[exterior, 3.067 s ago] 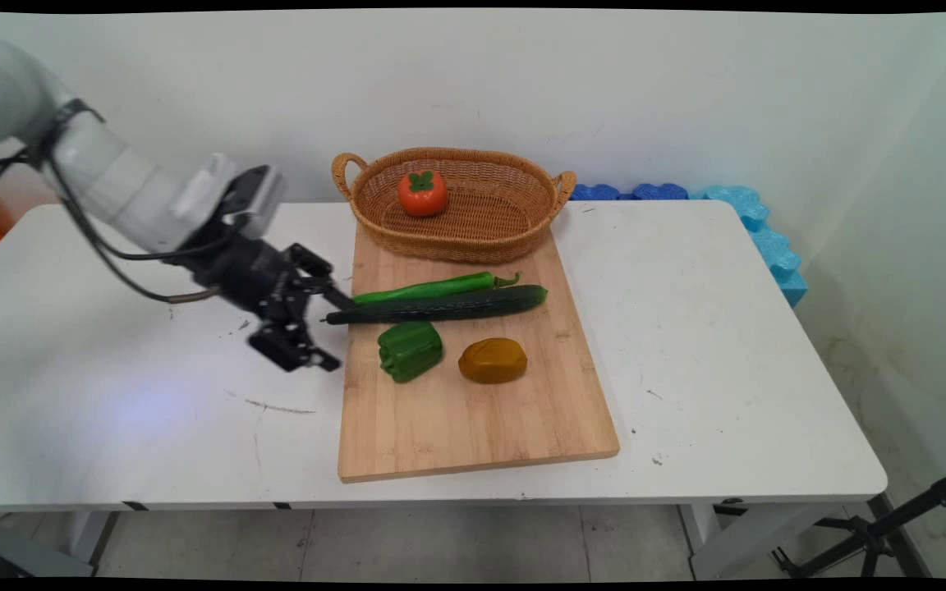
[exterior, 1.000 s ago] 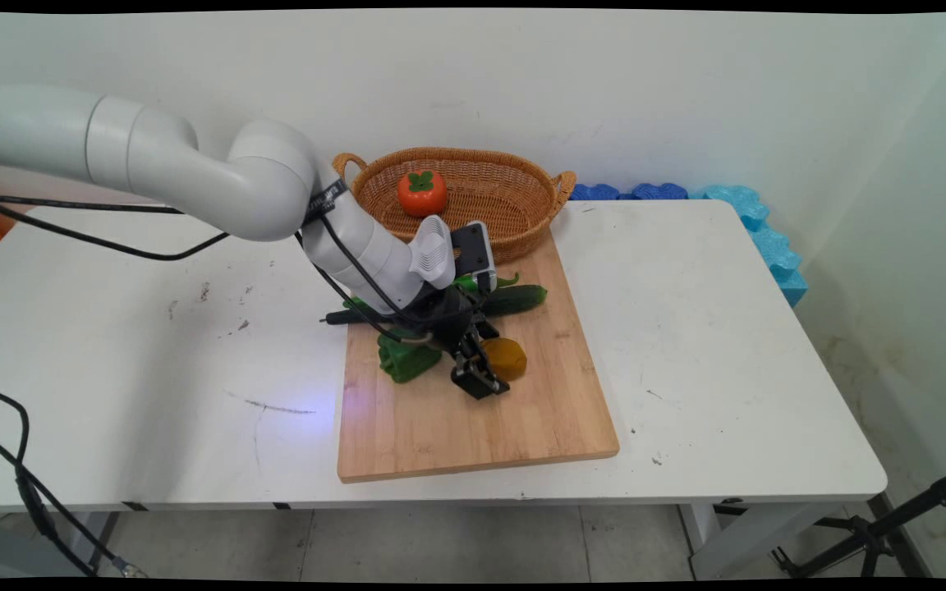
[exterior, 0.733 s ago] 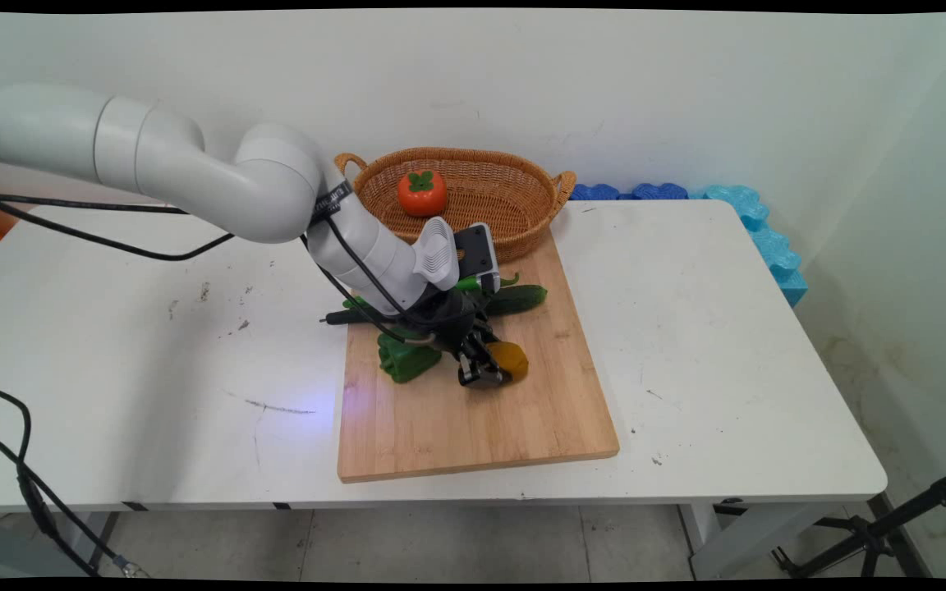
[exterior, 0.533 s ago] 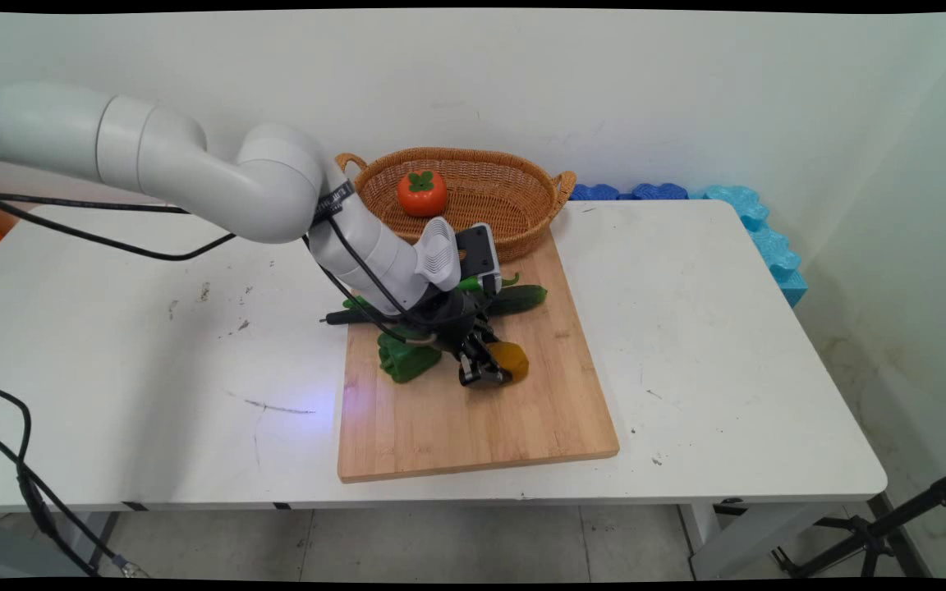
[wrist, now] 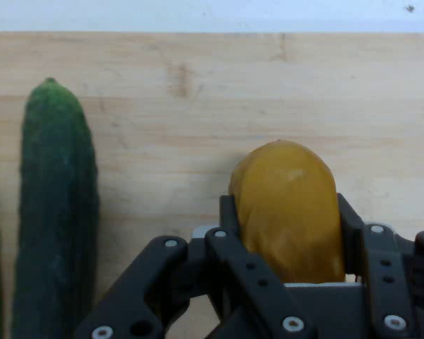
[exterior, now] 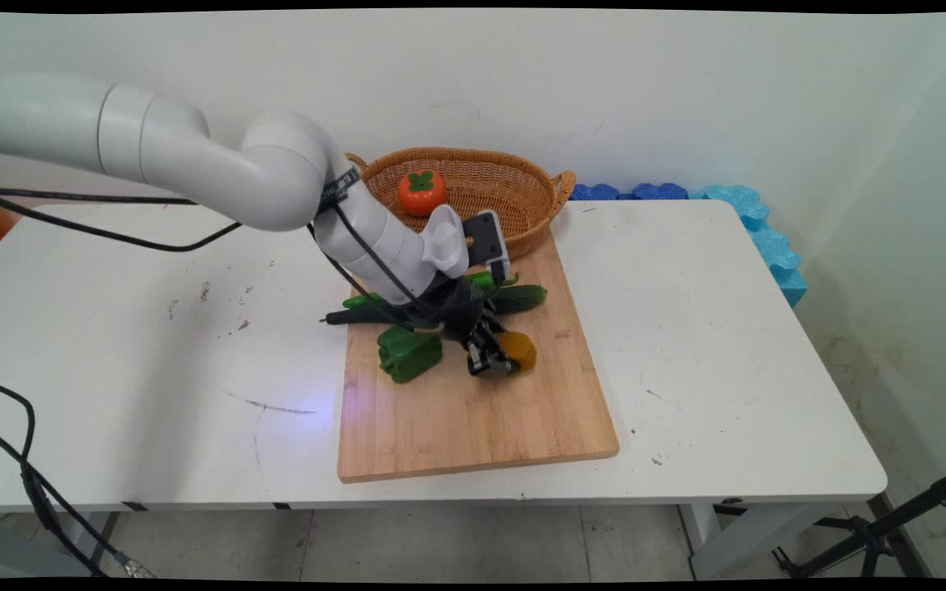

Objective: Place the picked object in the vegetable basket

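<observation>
1 potato (wrist: 286, 208) clamped in gripper (exterior: 491, 361), long axis along fingers | 1 cucumber (wrist: 56, 212) beside | 1 cutting board (exterior: 473, 419) beneath

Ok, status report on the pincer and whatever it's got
Pincer shut on brownish-yellow oval potato, over bamboo cutting board. Dark green cucumber lies alongside, apart. Green bell pepper close by.

A wooden board (exterior: 473, 419) lies on the white table (exterior: 727, 328), its far end touching a wicker basket (exterior: 522, 164) that holds an orange persimmon (exterior: 421, 191). On the board, a green chili (exterior: 354, 301) and a dark cucumber (exterior: 522, 297) lie side by side. Nearer are a bell pepper (exterior: 409, 353) and, to its right, a brownish-yellow potato (exterior: 520, 349). Blue foam (exterior: 752, 213) lines the table's far right corner.
</observation>
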